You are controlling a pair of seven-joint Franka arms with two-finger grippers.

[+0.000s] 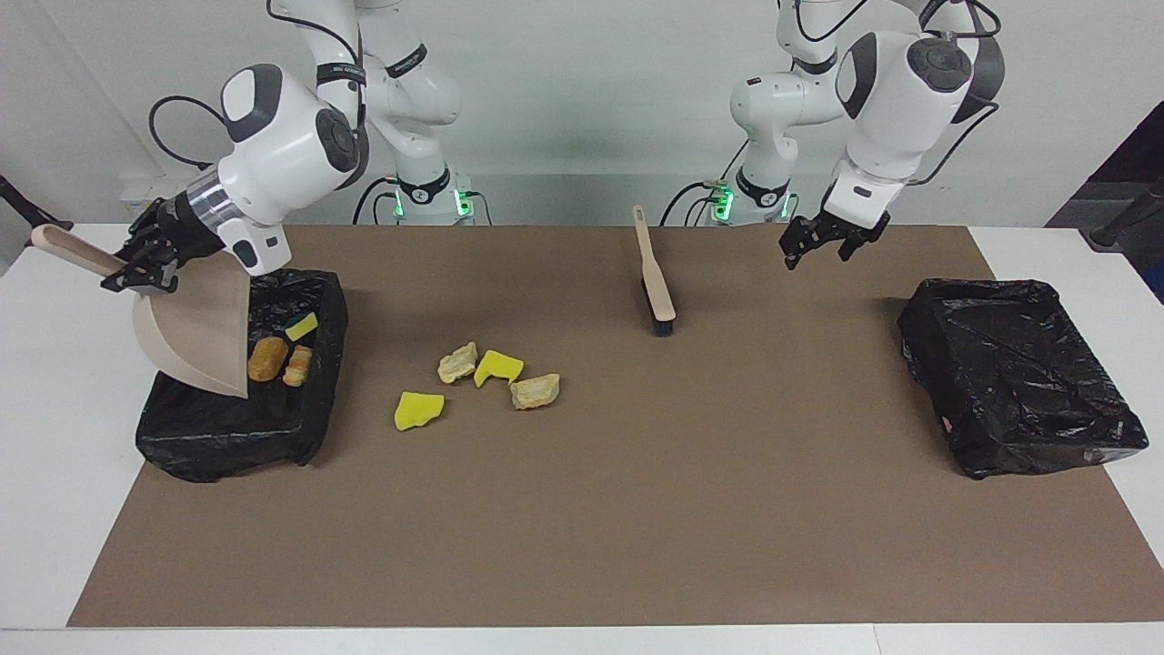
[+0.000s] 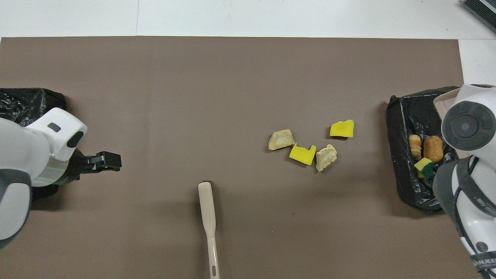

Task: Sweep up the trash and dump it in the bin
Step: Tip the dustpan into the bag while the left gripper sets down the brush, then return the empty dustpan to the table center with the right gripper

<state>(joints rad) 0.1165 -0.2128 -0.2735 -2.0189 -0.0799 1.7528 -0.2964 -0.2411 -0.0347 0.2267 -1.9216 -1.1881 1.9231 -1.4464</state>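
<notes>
Holding three scraps (image 1: 280, 354), lined bin (image 1: 314, 428), right fingers (image 1: 138, 273) clamping dustpan (image 1: 195, 335), left fingers (image 1: 823, 242) apart

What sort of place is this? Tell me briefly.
Probably a robotics lab bench set up for a cleaning trial: two Franka arms at a white table with a brown mat, bag-lined bins, a brush, staged scraps.

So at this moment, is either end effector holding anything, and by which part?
The right end effector is shut on the dustpan, gripping its handle, with the pan tilted over the bin. The left end effector is open over the mat, holding nothing.
</notes>
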